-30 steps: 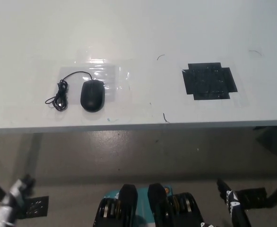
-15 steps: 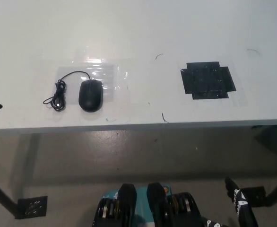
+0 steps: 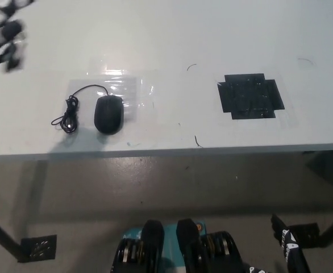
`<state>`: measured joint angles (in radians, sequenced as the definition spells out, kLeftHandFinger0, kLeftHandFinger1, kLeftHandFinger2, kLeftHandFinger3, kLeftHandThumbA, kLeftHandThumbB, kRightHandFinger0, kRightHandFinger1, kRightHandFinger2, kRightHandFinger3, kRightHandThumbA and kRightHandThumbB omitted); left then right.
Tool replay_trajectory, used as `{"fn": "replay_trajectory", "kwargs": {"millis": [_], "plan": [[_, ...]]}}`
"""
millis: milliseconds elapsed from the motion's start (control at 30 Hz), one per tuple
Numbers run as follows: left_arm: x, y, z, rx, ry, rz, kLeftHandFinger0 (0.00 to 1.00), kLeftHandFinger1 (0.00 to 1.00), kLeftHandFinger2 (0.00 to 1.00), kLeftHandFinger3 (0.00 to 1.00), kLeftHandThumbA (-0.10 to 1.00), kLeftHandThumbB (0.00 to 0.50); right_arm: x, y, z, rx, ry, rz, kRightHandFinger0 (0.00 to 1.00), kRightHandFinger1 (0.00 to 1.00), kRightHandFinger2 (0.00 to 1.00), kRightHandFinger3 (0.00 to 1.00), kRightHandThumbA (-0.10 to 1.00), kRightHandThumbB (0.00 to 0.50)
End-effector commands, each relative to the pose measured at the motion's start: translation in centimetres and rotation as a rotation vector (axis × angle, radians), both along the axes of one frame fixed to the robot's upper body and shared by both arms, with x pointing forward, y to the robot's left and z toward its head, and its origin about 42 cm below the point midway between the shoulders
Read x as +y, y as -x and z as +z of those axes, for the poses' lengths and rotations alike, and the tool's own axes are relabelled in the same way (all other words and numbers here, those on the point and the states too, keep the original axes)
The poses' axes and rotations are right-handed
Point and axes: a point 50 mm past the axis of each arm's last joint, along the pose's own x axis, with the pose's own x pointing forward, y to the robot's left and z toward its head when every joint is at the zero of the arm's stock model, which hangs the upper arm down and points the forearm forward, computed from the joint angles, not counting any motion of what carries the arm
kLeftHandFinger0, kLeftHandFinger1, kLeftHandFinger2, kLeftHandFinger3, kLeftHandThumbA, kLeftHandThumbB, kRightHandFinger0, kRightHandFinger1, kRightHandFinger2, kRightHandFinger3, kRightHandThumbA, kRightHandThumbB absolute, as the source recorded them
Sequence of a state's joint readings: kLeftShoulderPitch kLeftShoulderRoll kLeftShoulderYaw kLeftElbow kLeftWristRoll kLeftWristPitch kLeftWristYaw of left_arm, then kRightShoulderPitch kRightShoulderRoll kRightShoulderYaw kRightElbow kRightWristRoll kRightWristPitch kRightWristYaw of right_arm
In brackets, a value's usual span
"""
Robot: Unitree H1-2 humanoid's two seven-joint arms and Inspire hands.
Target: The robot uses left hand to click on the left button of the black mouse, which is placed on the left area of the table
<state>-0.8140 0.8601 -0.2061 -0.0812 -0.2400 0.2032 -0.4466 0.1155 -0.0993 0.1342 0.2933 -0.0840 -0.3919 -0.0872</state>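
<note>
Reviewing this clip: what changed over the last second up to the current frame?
The white left hand rose from below the table edge at lower left, up the picture's left side, and is now blurred above the table's far-left corner, touching nothing. The black right hand shifted slightly at lower right. The black mouse, its coiled cable and the black tape patch have not moved.
</note>
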Motion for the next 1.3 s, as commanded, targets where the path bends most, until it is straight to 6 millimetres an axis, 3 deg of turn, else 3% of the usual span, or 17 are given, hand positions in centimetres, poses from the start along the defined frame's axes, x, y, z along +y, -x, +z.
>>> {"fn": "replay_trajectory", "kwargs": {"millis": [0,33,67,100,167,200,267,300,333,467,500,533,633,867,900,1000,1267], "plan": [[-0.5,-5.9,3.1,0.337,-0.275,0.157,0.55,0.15,0.50,1.00,1.00,0.483,-0.7,-0.1,0.8,-0.089,-0.018,-0.021,1.00,1.00,1.00,1.00,1.00,0.389],[-0.9,-6.5,2.9,0.349,-0.312,0.169,0.52,0.19,0.57,1.00,1.00,0.496,-0.7,0.0,0.8,-0.087,-0.015,-0.019,1.00,1.00,1.00,1.00,1.00,0.382],[-1.3,-7.3,2.9,0.367,-0.368,0.180,0.16,0.27,0.68,1.00,1.00,0.477,-0.8,0.0,0.8,-0.087,-0.012,-0.015,1.00,1.00,1.00,1.00,1.00,0.371],[-2.2,-8.3,3.1,0.382,-0.458,0.184,0.01,0.34,0.82,1.00,1.00,0.425,-0.8,-0.1,0.9,-0.089,-0.014,-0.014,1.00,1.00,1.00,1.00,1.00,0.374],[-2.8,-9.0,3.5,0.387,-0.521,0.181,0.00,0.34,0.79,1.00,1.00,0.412,-0.7,-0.2,0.9,-0.091,-0.018,-0.013,1.00,1.00,1.00,1.00,1.00,0.373],[-3.5,-9.5,3.8,0.387,-0.562,0.183,0.13,0.43,1.00,1.00,1.00,0.391,-0.7,-0.2,0.8,-0.089,-0.011,-0.014,1.00,1.00,1.00,1.00,1.00,0.371],[-4.4,-10.3,4.2,0.424,-0.605,0.196,0.16,0.43,1.00,1.00,1.00,0.378,-0.7,-0.1,0.8,-0.088,-0.009,-0.017,1.00,1.00,1.00,1.00,1.00,0.371],[-4.9,-10.8,4.4,0.486,-0.602,0.221,0.01,0.26,0.53,1.00,1.00,0.406,-0.7,0.0,0.8,-0.088,-0.008,-0.019,1.00,1.00,1.00,1.00,1.00,0.371],[-5.4,-11.5,4.5,0.536,-0.611,0.244,0.00,0.27,0.41,1.00,1.00,0.440,-0.8,0.1,0.8,-0.087,-0.010,-0.019,1.00,1.00,1.00,1.00,1.00,0.377],[-5.8,-13.0,4.8,0.593,-0.599,0.284,0.08,0.41,0.67,1.00,1.00,0.499,-0.8,0.1,0.8,-0.087,-0.007,-0.019,1.00,1.00,1.00,1.00,1.00,0.375],[-5.8,-13.2,4.9,0.590,-0.588,0.282,0.07,0.39,0.66,1.00,1.00,0.496,-0.9,0.1,0.8,-0.087,-0.007,-0.019,1.00,1.00,1.00,1.00,1.00,0.374],[-5.9,-13.5,4.9,0.611,-0.539,0.283,0.00,0.25,0.52,1.00,1.00,0.499,-0.9,0.1,0.8,-0.086,-0.006,-0.019,1.00,1.00,1.00,1.00,1.00,0.371],[-6.0,-14.1,4.6,0.635,-0.491,0.289,0.00,0.09,0.42,1.00,1.00,0.500,-0.9,0.2,0.8,-0.090,0.006,-0.020,1.00,1.00,1.00,1.00,1.00,0.353],[-7.9,-15.1,2.4,0.622,-0.567,0.266,0.00,0.01,0.40,1.00,1.00,0.462,-1.9,0.6,0.9,-0.086,0.009,-0.033,1.00,1.00,1.00,1.00,1.00,0.361],[-7.9,-15.1,1.8,0.603,-0.589,0.249,0.00,0.00,0.38,1.00,1.00,0.431,-1.9,0.6,0.8,-0.085,0.017,-0.032,1.00,1.00,1.00,1.00,1.00,0.356],[-7.9,-15.1,1.4,0.589,-0.630,0.234,0.00,0.08,0.51,1.00,1.00,0.412,-2.0,0.6,0.8,-0.087,0.020,-0.034,1.00,1.00,1.00,1.00,1.00,0.355],[-7.4,-15.4,-0.8,0.653,-0.613,0.276,0.02,0.25,0.65,1.00,1.00,0.454,-2.0,0.1,1.1,-0.097,0.029,-0.023,1.00,1.00,1.00,1.00,1.00,0.361]]}}
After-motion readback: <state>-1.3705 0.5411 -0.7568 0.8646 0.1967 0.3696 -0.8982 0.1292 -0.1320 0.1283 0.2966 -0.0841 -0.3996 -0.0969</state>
